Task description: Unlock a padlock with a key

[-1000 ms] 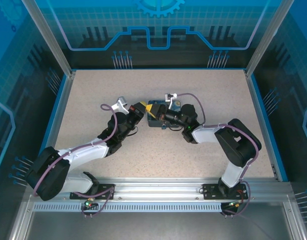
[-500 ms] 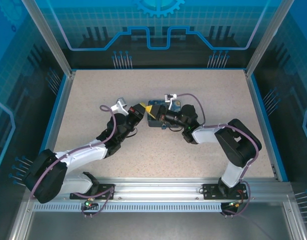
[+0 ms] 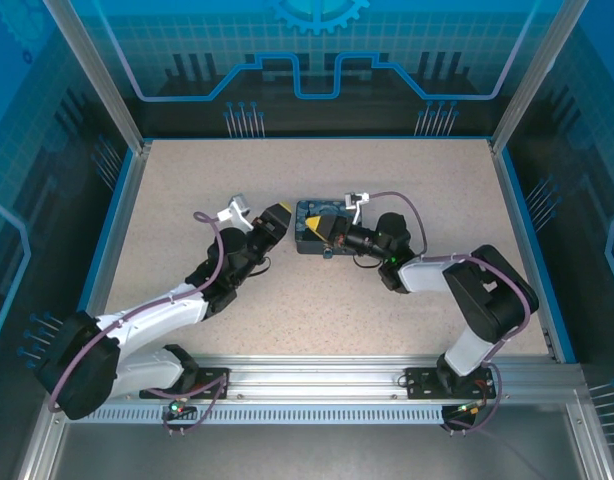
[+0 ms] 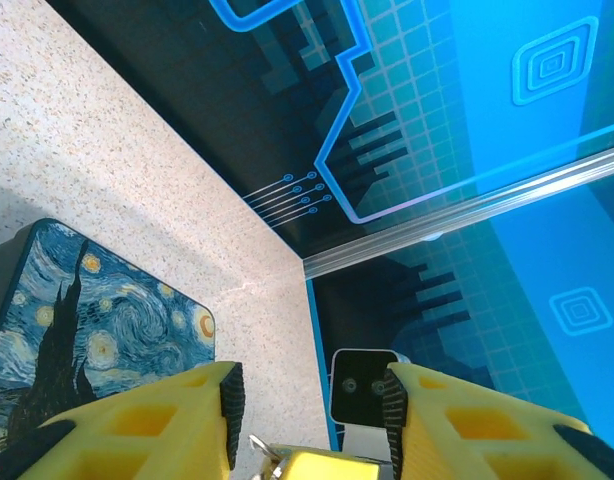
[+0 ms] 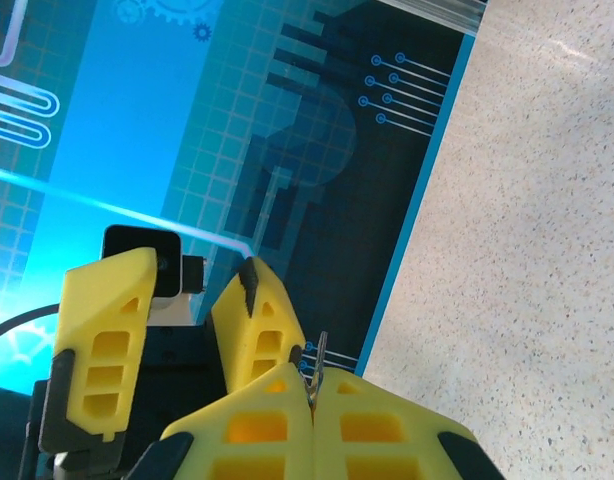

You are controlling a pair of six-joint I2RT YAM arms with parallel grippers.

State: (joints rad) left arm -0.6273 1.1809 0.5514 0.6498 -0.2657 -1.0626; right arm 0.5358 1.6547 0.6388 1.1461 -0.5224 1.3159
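Table: speckled beige tabletop (image 3: 407, 170), with both arms meeting mid-table.
Tin: rectangular tin printed with a blue-and-yellow swirly painting (image 4: 97, 320); more of the lid is uncovered than a second ago.
Left gripper (image 4: 307, 392): fingers apart, drawn slightly back from the tin.
Right gripper (image 5: 313, 380): shifted rightwards, pinched on a thin metal piece (image 5: 318, 355) that is mostly hidden.
Padlock: tiny dark bluish-grey metal padlock (image 3: 327, 254) at the tin's near edge; its details are too small to make out.

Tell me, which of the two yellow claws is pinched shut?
The right claw: its yellow fingers press together, pinching a thin metal piece. The left claw has its fingers spread wide apart.
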